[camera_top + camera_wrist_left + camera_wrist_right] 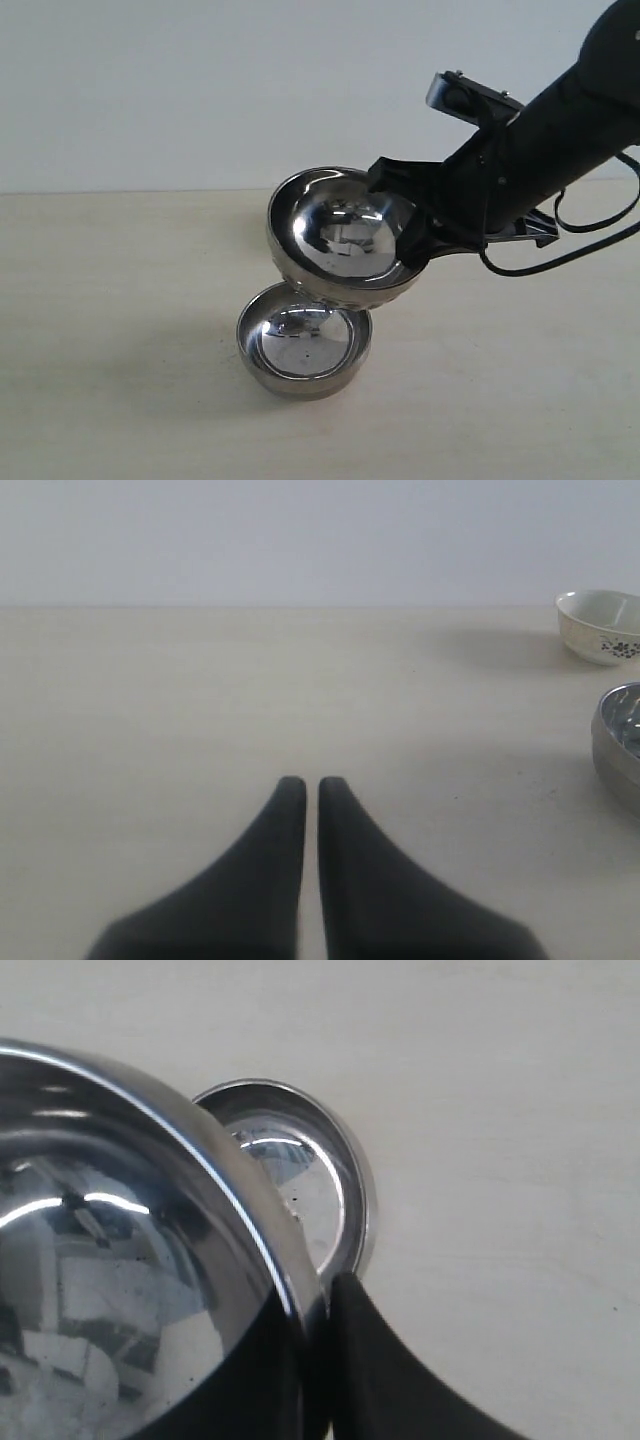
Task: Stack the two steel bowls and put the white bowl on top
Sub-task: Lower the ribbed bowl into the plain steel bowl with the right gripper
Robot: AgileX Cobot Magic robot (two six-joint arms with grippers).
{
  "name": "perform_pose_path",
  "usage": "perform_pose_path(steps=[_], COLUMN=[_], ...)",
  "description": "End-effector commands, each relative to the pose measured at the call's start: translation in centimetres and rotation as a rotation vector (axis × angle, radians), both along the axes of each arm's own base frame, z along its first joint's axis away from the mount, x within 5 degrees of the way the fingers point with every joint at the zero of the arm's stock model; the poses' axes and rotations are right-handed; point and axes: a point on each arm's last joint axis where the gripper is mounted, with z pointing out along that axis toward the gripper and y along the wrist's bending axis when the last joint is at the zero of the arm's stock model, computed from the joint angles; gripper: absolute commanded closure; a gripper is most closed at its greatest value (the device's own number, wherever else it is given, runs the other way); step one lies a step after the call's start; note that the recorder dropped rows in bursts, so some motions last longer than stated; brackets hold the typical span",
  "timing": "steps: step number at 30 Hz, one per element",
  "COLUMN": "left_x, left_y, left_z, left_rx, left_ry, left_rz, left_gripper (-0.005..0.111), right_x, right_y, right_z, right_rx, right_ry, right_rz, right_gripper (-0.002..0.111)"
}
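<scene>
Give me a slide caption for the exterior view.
Right gripper holds a steel bowl by its rim, tilted above the second steel bowl on the table.

Closed left jaws, clamped right jaws.

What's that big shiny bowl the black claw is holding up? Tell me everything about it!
The round, mirror-shiny steel bowl looks like polished metal, smooth inside and reflecting the room. It is empty and tilted, lifted off the pale table. The right gripper is shut on its rim, one finger inside, one outside. It hangs over the second steel bowl; whether they touch is unclear.
</scene>
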Motion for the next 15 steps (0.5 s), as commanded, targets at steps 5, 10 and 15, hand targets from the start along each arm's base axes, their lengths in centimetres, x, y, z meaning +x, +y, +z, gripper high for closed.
perform_pose_path(steps=[5, 10, 15], left_x=[0.0, 0.0, 0.0], left_y=[0.0, 0.0, 0.0], left_z=[-0.1, -0.1, -0.1], left_rx=[-0.017, -0.017, -0.017], left_ry=[-0.002, -0.002, -0.002], left_rz=[0.005, 0.005, 0.005], left_gripper=[0.103, 0.103, 0.103], right_x=[2.2, 3.0, 3.8], right_y=[2.6, 2.8, 3.1], right_z=[-0.4, -2.6, -4.9], right_rx=[0.006, -0.043, -0.075], right_ry=[0.042, 0.093, 0.124], right_rz=[0.036, 0.047, 0.046], right_gripper=[0.108, 0.108, 0.108])
